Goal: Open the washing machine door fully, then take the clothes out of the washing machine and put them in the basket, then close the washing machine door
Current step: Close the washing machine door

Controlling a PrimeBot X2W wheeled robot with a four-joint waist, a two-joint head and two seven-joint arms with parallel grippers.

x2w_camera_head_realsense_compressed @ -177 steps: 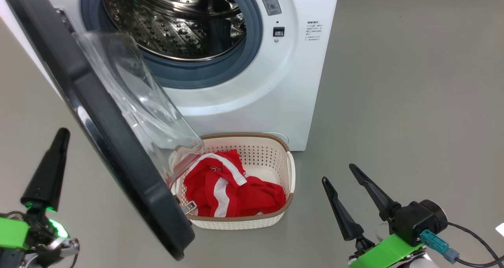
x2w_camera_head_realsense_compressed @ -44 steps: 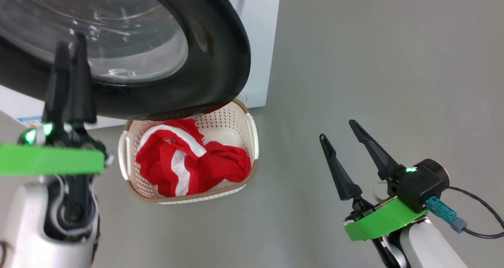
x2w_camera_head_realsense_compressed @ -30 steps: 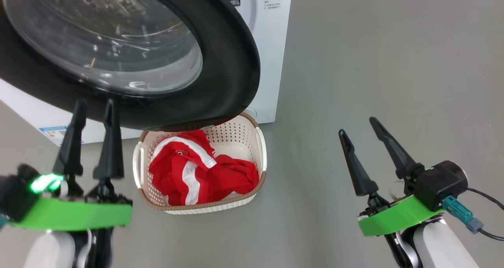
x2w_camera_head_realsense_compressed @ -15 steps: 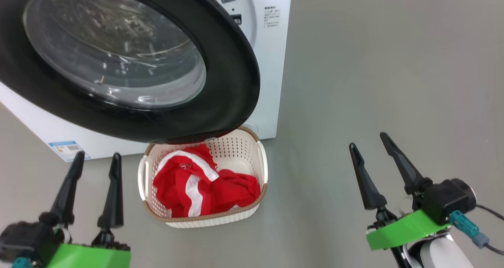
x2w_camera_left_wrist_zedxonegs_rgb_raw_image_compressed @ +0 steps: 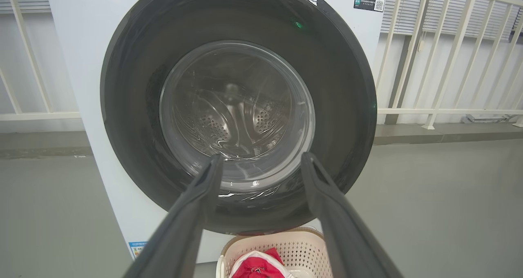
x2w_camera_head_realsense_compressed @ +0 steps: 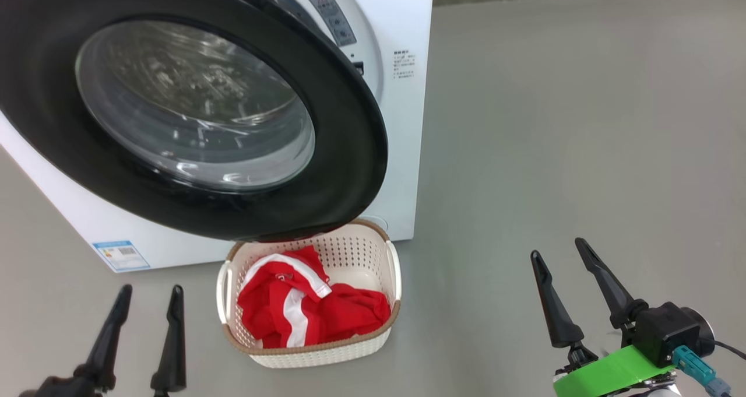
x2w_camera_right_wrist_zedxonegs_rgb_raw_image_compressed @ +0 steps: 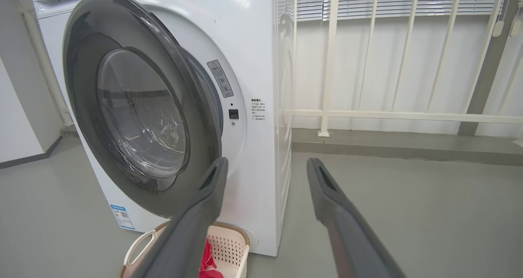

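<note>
With the clothes (x2w_camera_head_realsense_compressed: 309,315) in the basket (x2w_camera_head_realsense_compressed: 312,350) at the foot of the washing machine (x2w_camera_head_realsense_compressed: 402,12), I hold the left gripper (x2w_camera_head_realsense_compressed: 151,290) and right gripper (x2w_camera_head_realsense_compressed: 557,248) spread and empty before it, as the washing machine door (x2w_camera_head_realsense_compressed: 192,111), ajar, likely needs a last push.

Red, white-striped clothes (x2w_camera_head_realsense_compressed: 309,318); cream basket (x2w_camera_head_realsense_compressed: 317,356)

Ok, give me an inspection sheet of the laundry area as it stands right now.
Surface: plain grey floor.
Job's things: door ajar, not shut against the washing machine; red clothes in the basket, which sits on the floor below the door.
Clutter: nothing seen.
Grippers: left gripper and right gripper both open, holding nothing.
Cables: black cable with a teal plug at the right wrist.
Surroundings: white railing and blinds behind.
</note>
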